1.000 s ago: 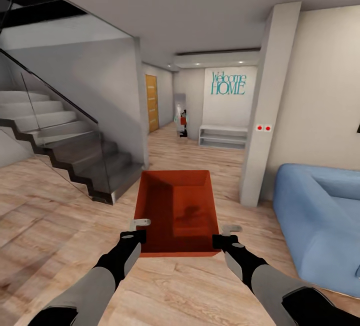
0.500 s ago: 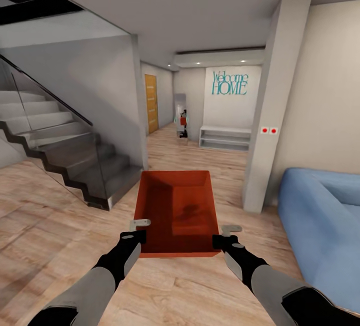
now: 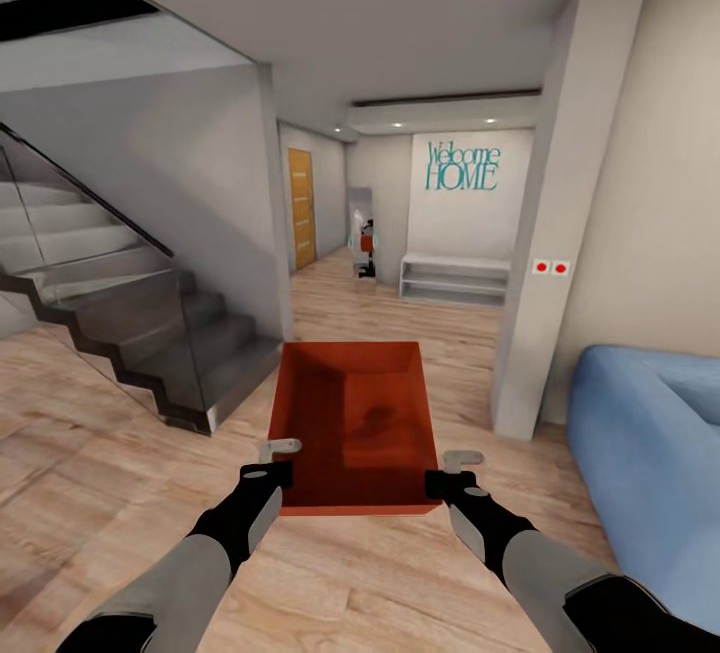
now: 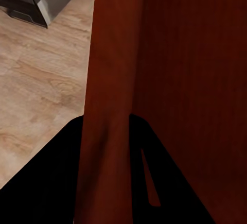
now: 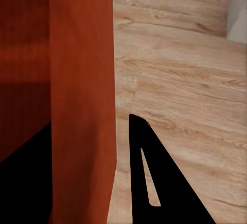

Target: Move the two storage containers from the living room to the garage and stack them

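The left pincer (image 3: 278, 461) pinches the left wall of a red-orange rectangular thin-walled storage container (image 3: 355, 425), one dark finger on each face of that wall; in the left wrist view the wall (image 4: 110, 105) runs straight between the two black fingers (image 4: 149, 183). The right pincer (image 3: 452, 468) does likewise on the right wall, and the right wrist view shows that wall (image 5: 82, 100) clamped between its fingers (image 5: 154, 183). Both grips sit near the container's near corners, with the two grey-and-black arms reaching forward from either side.

The container is held level in front of the robot, above the light wood-plank floor (image 3: 120, 473), open side up and with nothing inside. It is in the living room: a blue fabric sofa (image 3: 650, 453) lies to the right, beside a white square pillar (image 3: 560, 233) with two red buttons. A dark staircase with a glass balustrade (image 3: 130, 303) rises at the left. Ahead, a hallway leads to a white wall bearing teal "Welcome HOME" lettering (image 3: 462, 166), a low white shelf bench (image 3: 455, 278) below it, and a wooden door (image 3: 302, 208) on the left side.
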You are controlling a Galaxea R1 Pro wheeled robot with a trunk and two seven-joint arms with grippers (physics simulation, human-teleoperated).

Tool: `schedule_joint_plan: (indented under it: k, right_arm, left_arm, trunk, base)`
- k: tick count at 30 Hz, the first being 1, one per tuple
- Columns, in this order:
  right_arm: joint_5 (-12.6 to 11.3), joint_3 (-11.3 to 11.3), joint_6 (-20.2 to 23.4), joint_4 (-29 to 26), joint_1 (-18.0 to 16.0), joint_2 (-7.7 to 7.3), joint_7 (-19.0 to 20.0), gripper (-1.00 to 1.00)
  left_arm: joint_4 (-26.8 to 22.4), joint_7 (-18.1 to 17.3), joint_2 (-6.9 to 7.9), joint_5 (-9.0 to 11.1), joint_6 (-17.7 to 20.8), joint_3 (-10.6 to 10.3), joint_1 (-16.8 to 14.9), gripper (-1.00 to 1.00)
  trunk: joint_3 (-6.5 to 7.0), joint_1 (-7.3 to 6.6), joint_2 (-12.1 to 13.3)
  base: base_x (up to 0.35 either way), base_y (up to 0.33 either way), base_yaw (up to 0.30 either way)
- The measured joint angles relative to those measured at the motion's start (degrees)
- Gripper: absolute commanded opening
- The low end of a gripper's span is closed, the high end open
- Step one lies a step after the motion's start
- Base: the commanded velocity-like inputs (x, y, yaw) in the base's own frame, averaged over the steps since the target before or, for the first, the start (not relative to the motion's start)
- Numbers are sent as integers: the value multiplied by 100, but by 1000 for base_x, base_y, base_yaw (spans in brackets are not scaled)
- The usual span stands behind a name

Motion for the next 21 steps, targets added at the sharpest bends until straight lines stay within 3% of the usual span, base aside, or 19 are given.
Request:
schedule_joint_plan:
  k: [21]
  right_arm:
    - [36,-32,2,7,-1,16,-8,-100]
  left_arm:
    - [3,-14,17,17,2,-7,1,-100]
  trunk:
    - [0,0,0]
  base:
    - [324,0,0]
